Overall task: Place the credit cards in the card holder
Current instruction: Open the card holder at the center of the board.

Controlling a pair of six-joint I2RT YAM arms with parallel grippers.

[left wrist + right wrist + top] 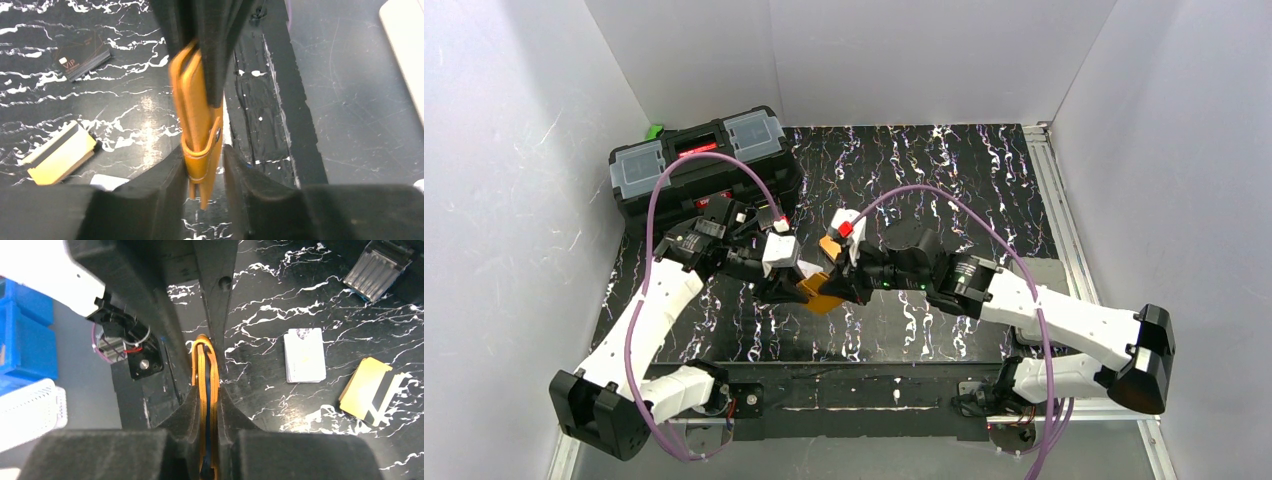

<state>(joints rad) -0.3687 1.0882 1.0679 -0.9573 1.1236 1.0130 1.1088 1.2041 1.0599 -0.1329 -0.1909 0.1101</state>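
Over table (924,170) | card holder (197,115): orange, folded, edge-on (bluish sleeve between covers)

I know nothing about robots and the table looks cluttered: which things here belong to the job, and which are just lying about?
Part of the job:
card holder, gripped by left gripper and right gripper
white cards
orange striped cards
black card

Just lying about:
black toolbox

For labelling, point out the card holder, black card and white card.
card holder (196,125), left wrist view, orange side
black card (82,54), left wrist view, printed face
white card (304,355), right wrist view, face
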